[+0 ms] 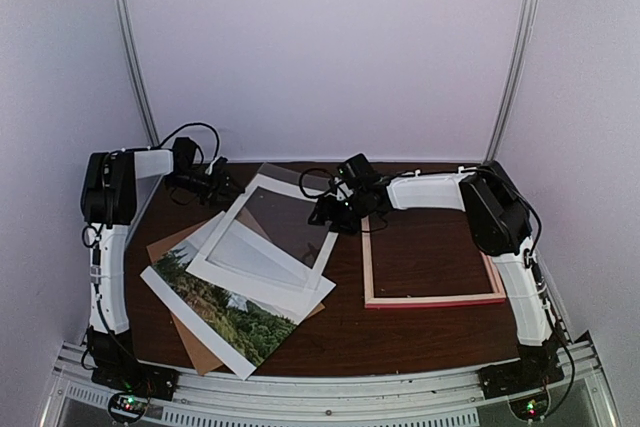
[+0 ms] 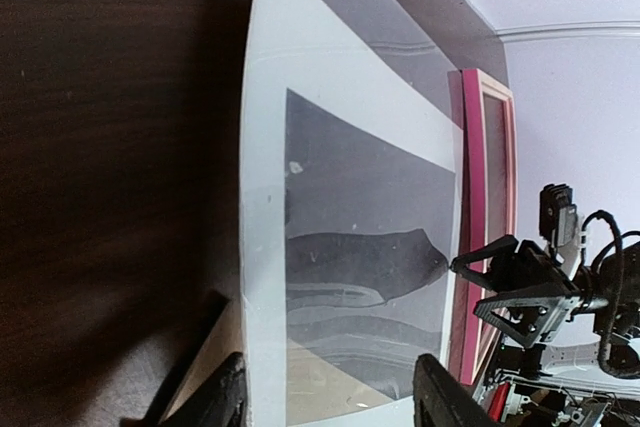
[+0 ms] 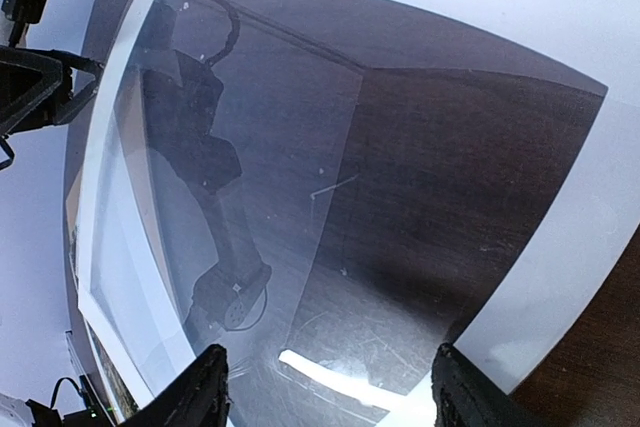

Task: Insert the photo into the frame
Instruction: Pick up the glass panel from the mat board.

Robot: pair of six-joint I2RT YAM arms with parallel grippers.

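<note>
The photo (image 1: 225, 312), a landscape print with a white border, lies flat at the front left of the table. The pink frame (image 1: 432, 259) lies flat at the right; its pink side (image 2: 468, 227) also shows in the left wrist view. Between them a white mat (image 1: 265, 247) with a glossy clear sheet over its window lies partly on the photo. My left gripper (image 1: 222, 187) hovers open at the mat's far left corner, one finger (image 2: 225, 397) off the mat's edge. My right gripper (image 1: 325, 212) is open over the mat's far right edge, fingers (image 3: 205, 392) spread above the glossy sheet.
A brown backing board (image 1: 180, 239) lies under the photo and mat, sticking out at the left and front. White walls close in the table at the back and sides. Dark bare tabletop (image 1: 400, 332) shows in front of the frame.
</note>
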